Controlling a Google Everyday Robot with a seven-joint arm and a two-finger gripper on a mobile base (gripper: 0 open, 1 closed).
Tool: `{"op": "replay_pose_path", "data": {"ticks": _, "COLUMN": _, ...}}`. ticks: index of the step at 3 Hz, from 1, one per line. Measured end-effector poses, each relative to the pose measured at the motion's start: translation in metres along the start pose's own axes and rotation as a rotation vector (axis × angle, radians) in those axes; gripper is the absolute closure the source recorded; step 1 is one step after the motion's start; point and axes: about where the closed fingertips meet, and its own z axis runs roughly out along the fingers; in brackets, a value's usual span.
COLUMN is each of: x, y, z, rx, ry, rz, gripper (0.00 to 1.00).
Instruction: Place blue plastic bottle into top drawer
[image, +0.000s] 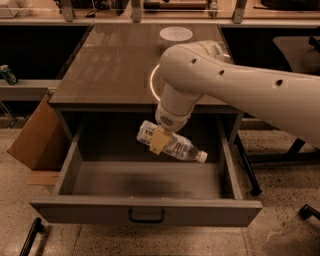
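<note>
The blue plastic bottle, clear with a white label and white cap, lies sideways in the air above the open top drawer, cap pointing right and slightly down. My gripper comes down from the white arm and is shut on the bottle near its middle; one tan finger shows across the label. The bottle hangs over the drawer's back half, above the drawer floor. The drawer is pulled out wide, with a dark pull handle at the centre of its front panel.
The cabinet's brown top carries a white bowl at the back. A cardboard box leans at the left of the cabinet. A green can sits on a shelf at far left. Table legs stand to the right.
</note>
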Motion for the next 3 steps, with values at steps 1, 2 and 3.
{"op": "replay_pose_path", "data": {"ticks": 1, "x": 0.025, "y": 0.002, "z": 0.024, "rx": 0.031, "ry": 0.034, "rz": 0.136, "gripper": 1.0}}
{"op": "replay_pose_path", "data": {"ticks": 2, "x": 0.042, "y": 0.005, "z": 0.052, "rx": 0.033, "ry": 0.01, "rz": 0.23, "gripper": 1.0}}
{"op": "replay_pose_path", "data": {"ticks": 3, "x": 0.044, "y": 0.002, "z": 0.077, "rx": 0.025, "ry": -0.026, "rz": 0.279, "gripper": 0.82}}
